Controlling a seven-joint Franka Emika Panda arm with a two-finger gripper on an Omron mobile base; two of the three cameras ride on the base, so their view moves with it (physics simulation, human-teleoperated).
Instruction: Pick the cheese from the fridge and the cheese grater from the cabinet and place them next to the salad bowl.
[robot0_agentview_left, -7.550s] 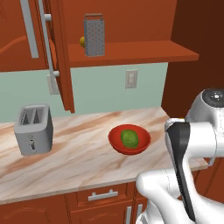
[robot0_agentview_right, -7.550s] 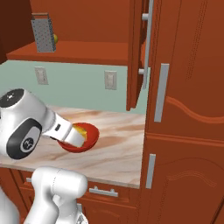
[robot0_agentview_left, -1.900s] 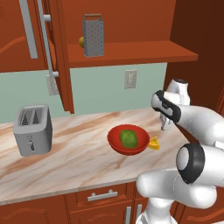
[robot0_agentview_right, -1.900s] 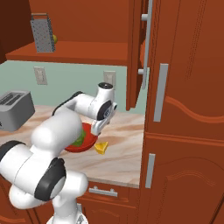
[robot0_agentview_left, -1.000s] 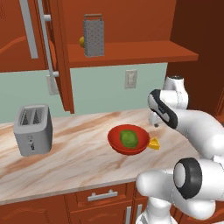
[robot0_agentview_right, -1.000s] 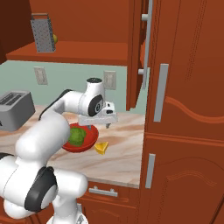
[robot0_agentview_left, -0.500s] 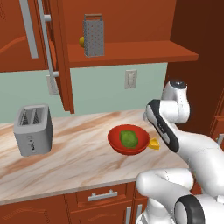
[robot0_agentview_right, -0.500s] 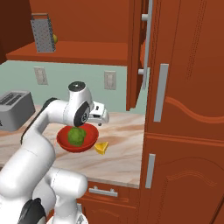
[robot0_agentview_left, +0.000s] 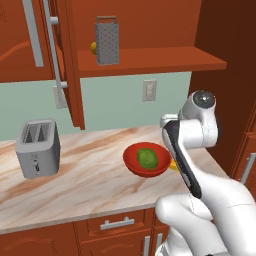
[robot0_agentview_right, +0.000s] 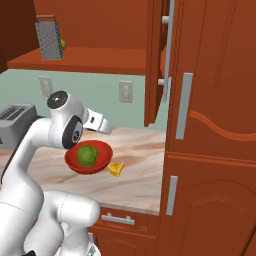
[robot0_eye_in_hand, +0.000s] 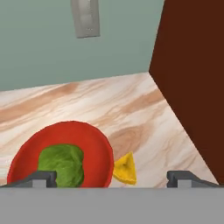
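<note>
Cheese (robot0_eye_in_hand: 124, 168) sits on the counter touching the salad bowl (robot0_eye_in_hand: 94, 144), so I judge that half done. My gripper (robot0_eye_in_hand: 111, 177) hangs above it, jaws spread and empty. Next I need the cheese grater (robot0_agentview_left: 107, 41), on the cabinet (robot0_agentview_left: 150, 55) shelf above the bowl.

- In the left base view the arm (robot0_agentview_left: 186, 150) hides most of the cheese (robot0_agentview_left: 173, 164).
- The grater (robot0_agentview_left: 107, 40) partly covers a small yellow fruit (robot0_agentview_left: 93, 47).
</note>
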